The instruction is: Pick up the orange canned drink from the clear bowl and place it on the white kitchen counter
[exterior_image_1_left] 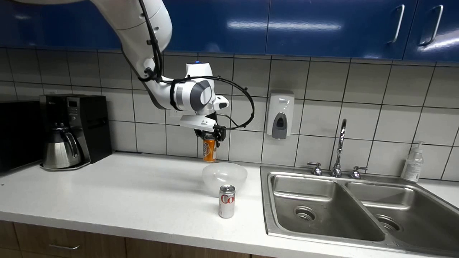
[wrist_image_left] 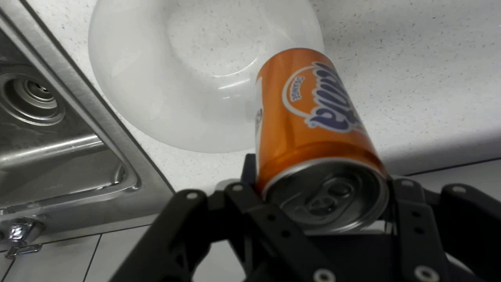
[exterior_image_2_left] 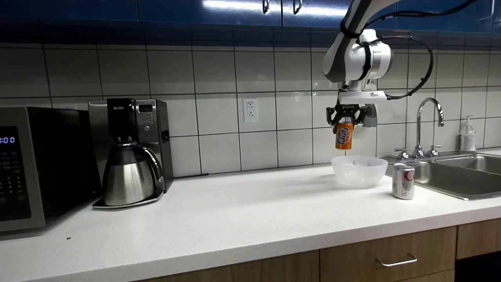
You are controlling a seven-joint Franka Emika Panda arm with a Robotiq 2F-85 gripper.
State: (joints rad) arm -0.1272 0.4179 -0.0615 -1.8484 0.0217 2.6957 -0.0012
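Evidently the picking half is done and the placing half is not. The tool [exterior_image_2_left: 345, 123] is closed on the orange can [wrist_image_left: 315, 133] up near its silvery top, its jaws parted by no more than the can's width. The orange can hangs roughly upright, higher than the clear bowl [exterior_image_2_left: 359, 174] and apart from it in both exterior views; whether its base is fully past the rim, I cannot tell. What remains, as I judge it, is carrying it over the desk [exterior_image_1_left: 118, 190], away from both bowl and silver-white can [exterior_image_1_left: 227, 204], lowering it until it stands, then letting go.
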